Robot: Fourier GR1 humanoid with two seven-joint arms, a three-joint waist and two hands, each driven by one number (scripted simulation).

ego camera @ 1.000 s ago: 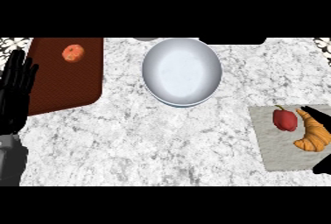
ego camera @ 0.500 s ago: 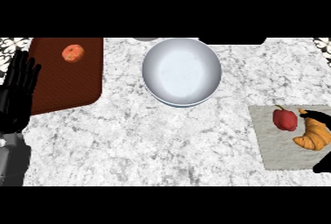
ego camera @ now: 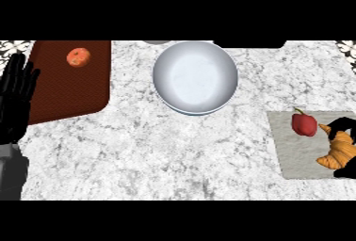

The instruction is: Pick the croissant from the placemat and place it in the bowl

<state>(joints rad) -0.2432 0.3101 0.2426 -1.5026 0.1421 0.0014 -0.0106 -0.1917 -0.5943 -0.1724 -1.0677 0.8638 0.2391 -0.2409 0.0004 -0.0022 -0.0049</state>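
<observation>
White-and-grey speckled marble is what the whole counter (ego camera: 173, 160) is made of, and everything sits spread out on it. Over at the right edge there's a pale grey rectangular placemat (ego camera: 295, 155), and on it lies the golden-brown crescent croissant (ego camera: 336, 151), right by the edge of the view. Just beside it, up and to the left, is a red bell pepper with a little green stem (ego camera: 303, 124).

The right hand (ego camera: 341, 127) is black and only partly in view at that right edge. It's sitting right on the croissant, with dark fingers showing above the pastry's top end and another dark bit below its lower end, so it looks curled around it. The croissant still looks to be lying on the mat, not lifted.

The big round pale grey bowl (ego camera: 195, 77) sits near the top middle of the counter, well apart from the placemat, with nothing in it.

On the left there's a dark reddish-brown mat with rounded corners (ego camera: 69, 84), with a small round orange fruit (ego camera: 78, 57) near its top. The left hand (ego camera: 17, 96) is black too, resting at the far left edge with its fingers straight and pointing up, overlapping the brown mat's left side. Its grey forearm (ego camera: 12, 172) comes in below.
</observation>
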